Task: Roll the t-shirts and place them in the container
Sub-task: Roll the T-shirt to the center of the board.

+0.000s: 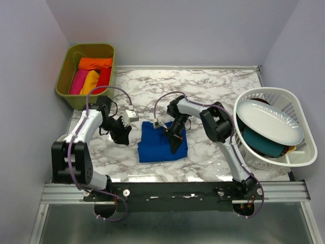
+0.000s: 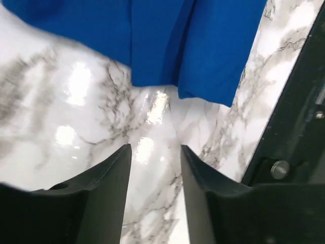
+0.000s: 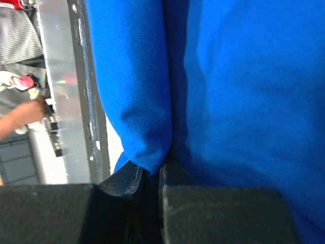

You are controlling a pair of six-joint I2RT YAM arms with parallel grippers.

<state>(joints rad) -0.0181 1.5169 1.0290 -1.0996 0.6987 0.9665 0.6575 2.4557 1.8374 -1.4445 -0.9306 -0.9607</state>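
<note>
T-shirts lie in two places. A blue t-shirt [image 1: 152, 146] sits folded into a thick, roughly square wad near the middle of the marble-patterned worktop [image 1: 218, 91], with its doubled edges lying in soft layers. No print or lettering shows on the faces of the cloth that can be seen.

The right claw [image 1: 174, 146] is down on the right half of that wad. In the right wrist view, the right claw [image 3: 151, 175] is narrowed onto a rounded fold of the blue t-shirt [image 3: 244, 101], and the fabric runs down into the slit between the two fingers.

The left claw [image 1: 122, 136] is just left of the shirt and apart from it, over bare worktop. In its own camera the left claw [image 2: 155, 150] stands parted with only marble between the fingers. The blue t-shirt [image 2: 203, 46] lies ahead of the tips, untouched.

At the far left corner of the worktop stands an olive bin [image 1: 65, 76] holding four rolled shirts packed side by side:
- an orange t-shirt [image 1: 95, 63] across the back
- a pink t-shirt [image 1: 78, 81]
- a yellow t-shirt [image 1: 90, 81]
- a red t-shirt [image 1: 104, 79]

At the right edge sits a white basket [image 1: 300, 152] with slatted walls. It holds a white plate [image 1: 269, 122] tilted over a teal dish [image 1: 261, 142].
</note>
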